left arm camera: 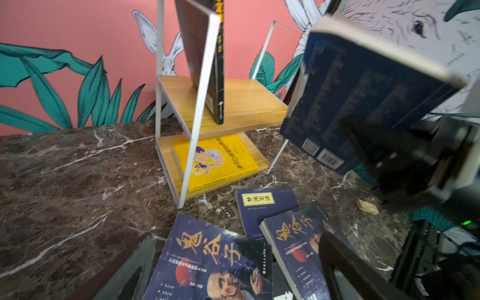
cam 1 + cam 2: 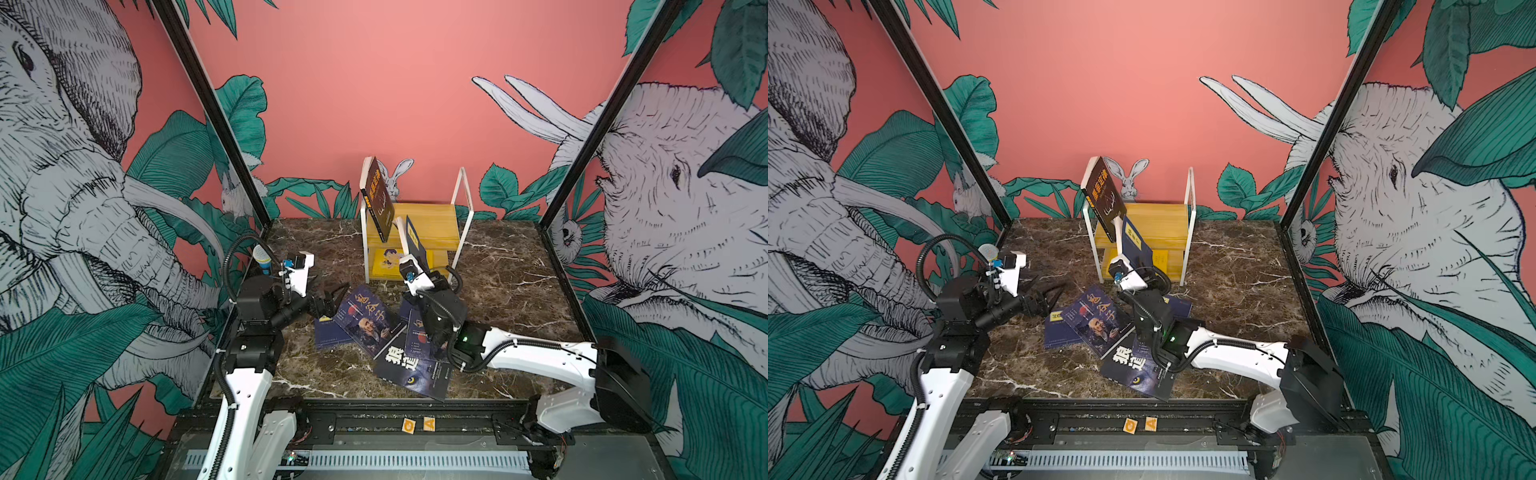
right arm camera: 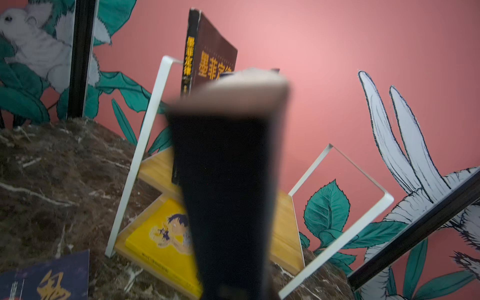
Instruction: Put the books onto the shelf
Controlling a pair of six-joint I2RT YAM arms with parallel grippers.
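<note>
My right gripper (image 2: 417, 262) is shut on the lower edge of a navy book (image 2: 414, 239) and holds it upright just in front of the shelf (image 2: 434, 224). In the right wrist view that book (image 3: 228, 181) hides the jaws. High over the table, my left gripper (image 2: 332, 300) is open and empty, its fingers (image 1: 135, 270) at either side of a purple portrait book (image 1: 215, 259) in its wrist view. A second purple book (image 1: 293, 239), a navy book with a yellow label (image 1: 262, 205) and the black wolf-eye book (image 2: 411, 370) lie flat nearby. Another navy book (image 2: 328, 334) sticks out under the purple one.
A brownish-black book with gold lettering (image 2: 380, 199) leans on the shelf's top board at its left end. A yellow cartoon book (image 2: 390, 262) lies on the lower board. A toy microphone (image 2: 262, 257) stands at the table's left edge. A small wooden block (image 1: 367, 207) lies by the right arm.
</note>
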